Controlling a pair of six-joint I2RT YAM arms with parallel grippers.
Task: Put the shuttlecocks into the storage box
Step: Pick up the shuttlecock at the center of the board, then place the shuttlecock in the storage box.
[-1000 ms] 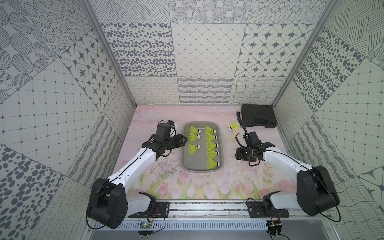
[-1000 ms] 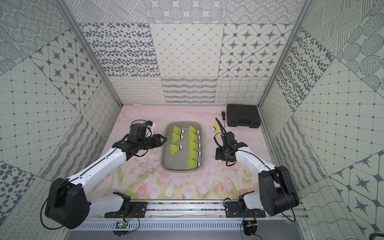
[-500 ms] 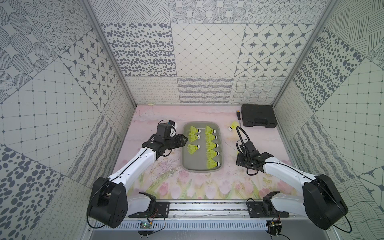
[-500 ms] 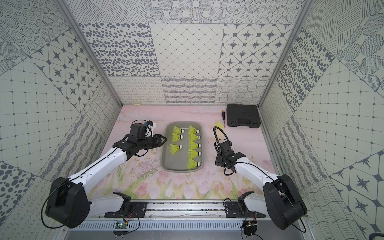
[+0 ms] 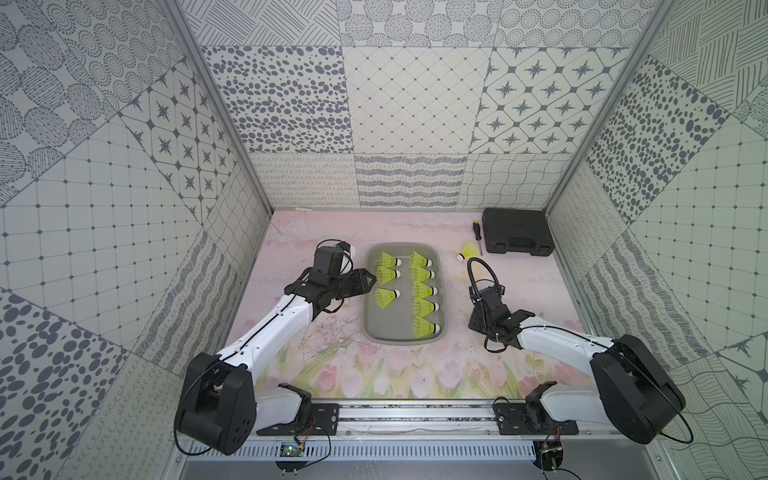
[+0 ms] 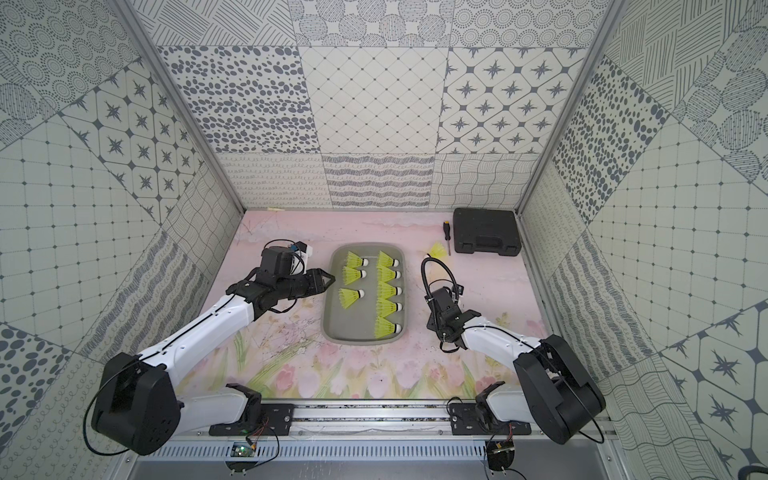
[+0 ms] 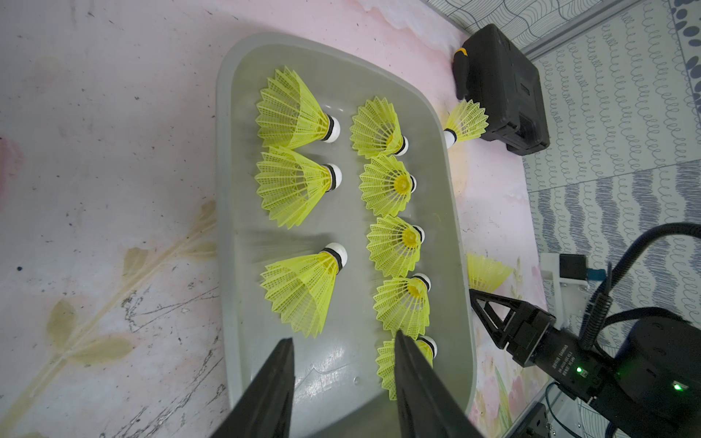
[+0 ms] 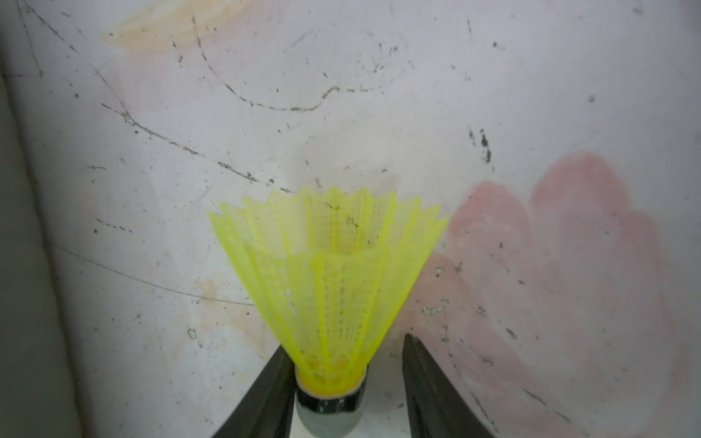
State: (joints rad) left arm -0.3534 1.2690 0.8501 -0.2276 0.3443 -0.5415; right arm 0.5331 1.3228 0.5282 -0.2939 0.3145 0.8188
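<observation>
Just ahead of the left gripper (image 5: 365,283) in both top views: the storage box (image 5: 386,328), long wall right at the fingertips. Hovers there with fingers parted, gripping nothing. Past those fingertips, inside the box, eight shuttlecocks (image 5: 385,296) on their sides in two columns: three nearer this gripper, five farther, white tips all turned away from it. Across the box, the right gripper (image 5: 477,323), angled down at the mat (image 5: 415,365) just beside the opposite long wall; fingertips hidden under the wrist. Well beyond that gripper, one loose shuttlecock (image 5: 468,252) on the mat, just beside a screwdriver (image 5: 476,237), near a black case (image 5: 517,230).

From the left wrist: two dark fingers (image 7: 273,379) standing well apart, empty, bare grey box floor between them. Ahead of them, the same eight shuttlecocks; past the box's far wall, a yellow skirt (image 7: 487,271) at the tip of the right gripper.

From the right wrist: one shuttlecock (image 8: 326,280) between the fingers, skirt fanning away from the hand, white tip toward the palm. Touches the base of the skirt with one finger (image 8: 278,375); leaves a clear gap on the other side. Narrow straddle, not yet clamped. Resting on the mat or just off it: cannot tell. Off to one side of the fingers, a strip of the grey box.
</observation>
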